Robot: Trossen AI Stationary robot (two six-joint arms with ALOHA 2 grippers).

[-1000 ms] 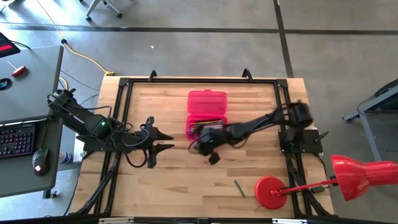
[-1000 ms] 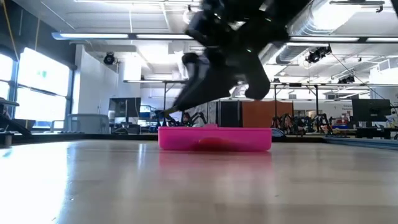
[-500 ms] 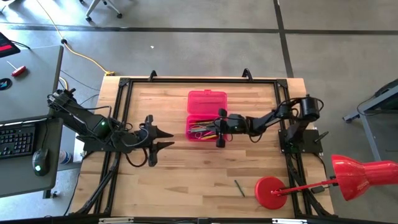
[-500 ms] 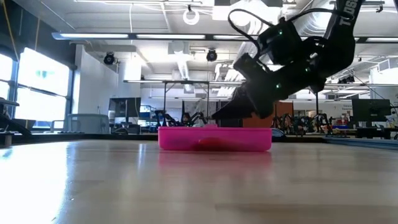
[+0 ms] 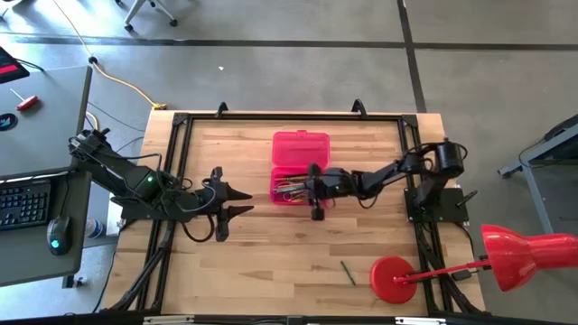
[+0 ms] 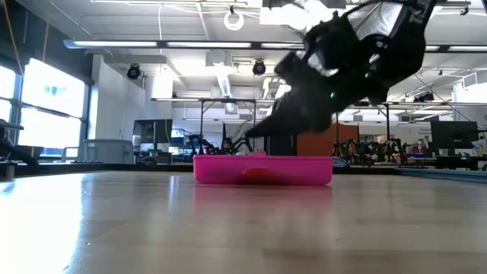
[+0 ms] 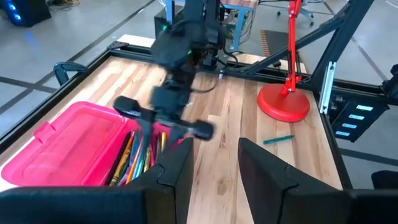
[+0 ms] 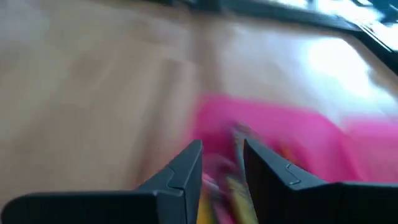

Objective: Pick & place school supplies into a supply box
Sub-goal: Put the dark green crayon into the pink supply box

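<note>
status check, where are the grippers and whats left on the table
Right gripper open at the pink supply box, pencils inside. Left gripper open, waiting left of box. One green pen loose beside the red lamp base.

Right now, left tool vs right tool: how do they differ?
Place: the left tool waits over bare table, left of the pink box; the right tool is at the box's open tray, above the pencils.
Direction: the left tool points right toward the box; the right tool points left into it.
Shared: both are dark and two-fingered, and neither shows anything held.
</note>
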